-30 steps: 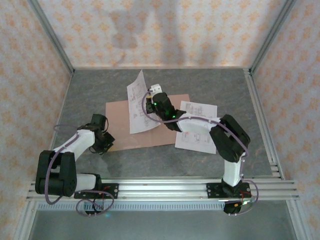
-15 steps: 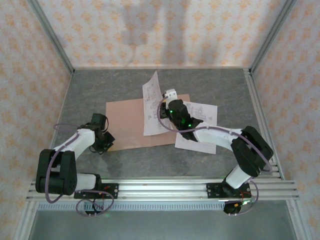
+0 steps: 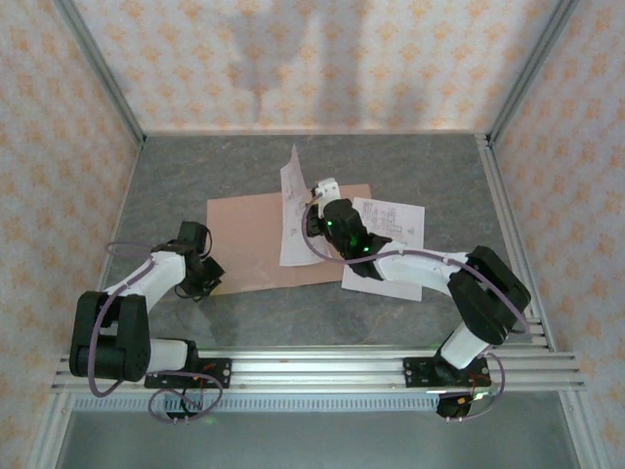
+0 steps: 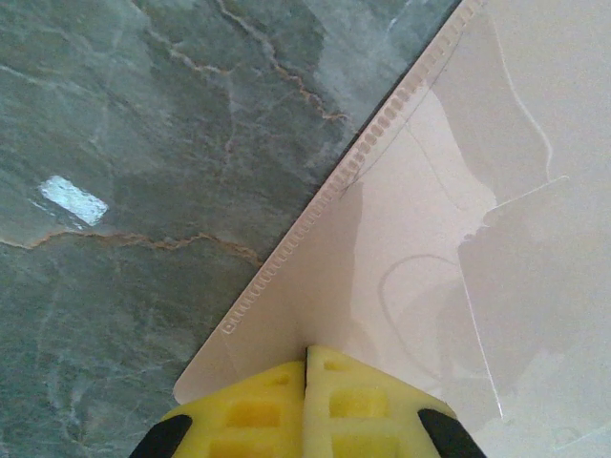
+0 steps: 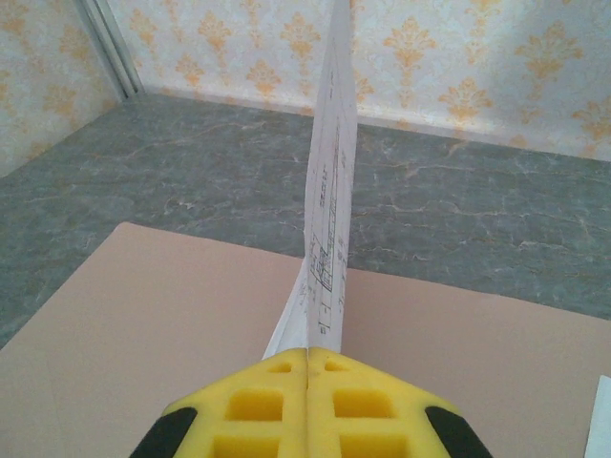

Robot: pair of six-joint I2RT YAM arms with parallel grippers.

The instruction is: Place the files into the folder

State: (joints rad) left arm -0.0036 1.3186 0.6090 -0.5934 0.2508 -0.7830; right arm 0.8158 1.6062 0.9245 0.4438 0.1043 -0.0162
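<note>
Over the folder (image 3: 249, 234), a sheet (image 3: 293, 220) is pinched upright by the right gripper (image 5: 306, 356), the folder's corner by the left gripper (image 4: 305, 355).

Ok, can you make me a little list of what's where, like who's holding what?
left end effector: shut on the near left corner of the folder
right end effector: shut on the held sheet
held sheet: standing nearly upright above the folder
folder: lying flat on the table
other sheets: flat on the table, right of the folder
</note>
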